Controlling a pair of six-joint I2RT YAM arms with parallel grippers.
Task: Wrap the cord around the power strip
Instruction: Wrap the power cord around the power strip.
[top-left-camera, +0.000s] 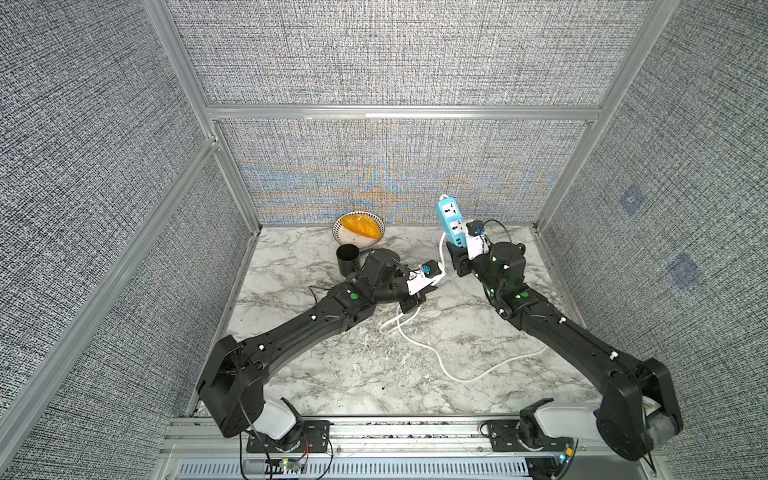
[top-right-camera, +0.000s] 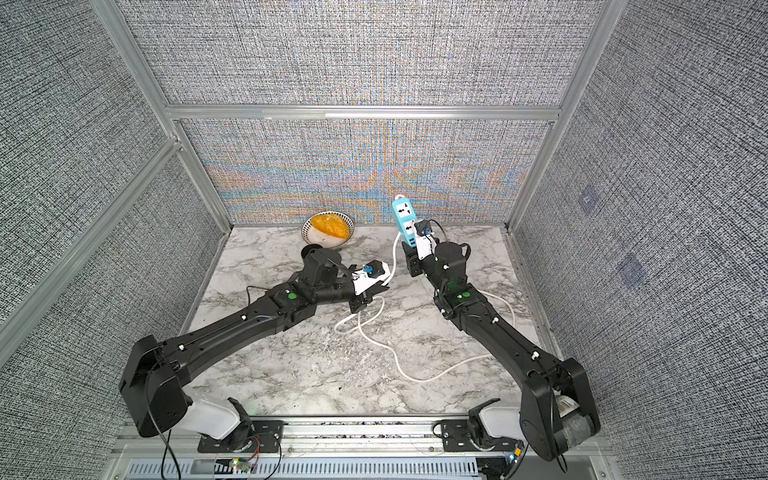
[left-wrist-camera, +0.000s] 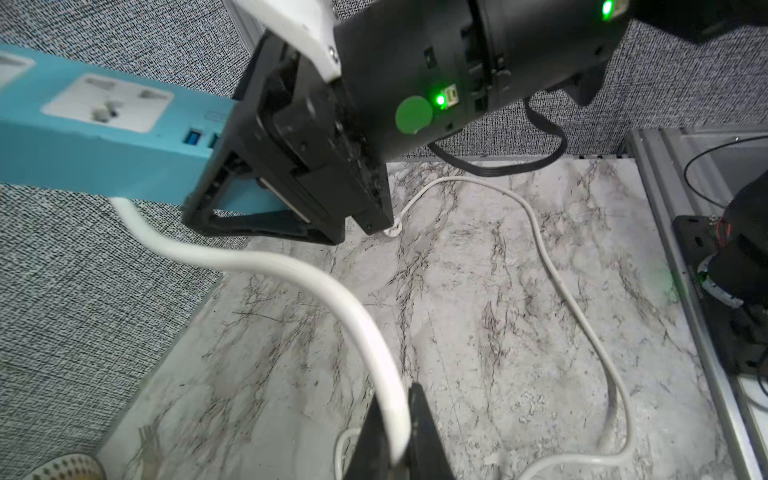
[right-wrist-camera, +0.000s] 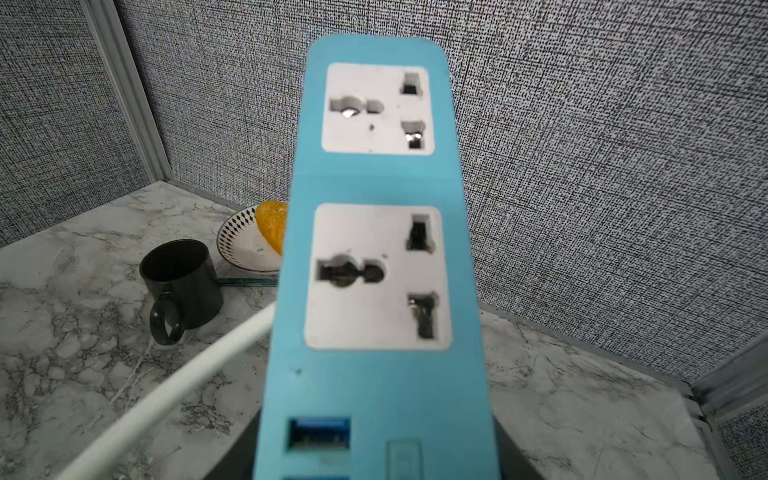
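Reading the desk (top-left-camera: 332, 374) from above as a clock face with twelve at the back wall, my right tool (top-left-camera: 455, 247) sits at about one o'clock. It is clamped on the USB end of the power strip (top-left-camera: 451, 218). The strip is held nearly level well above the desk, with its free end pointing toward eleven o'clock and its two white socket faces turned up to both top views. My right wrist view is filled by the same strip (right-wrist-camera: 374, 270) reaching out of the jaws.

My left tool (left-wrist-camera: 395, 436) is near the centre of the dial, at about eight o'clock from the strip, and its jaws are closed tight on the cord (left-wrist-camera: 291, 270). The cord leaves the strip's free end and runs back along the strip's nine o'clock side. It then arcs through the air into that pinch.

Past my left tool (top-left-camera: 409, 305) the slack cord (top-left-camera: 436, 357) lies on the desk in a small loop. From there it runs toward five o'clock and then bends away to three o'clock under my right arm. I cannot see the plug.

A black mug (top-left-camera: 348, 259) stands at eleven o'clock, and a bowl (top-left-camera: 358, 228) with something orange in it sits just behind it by the back wall.
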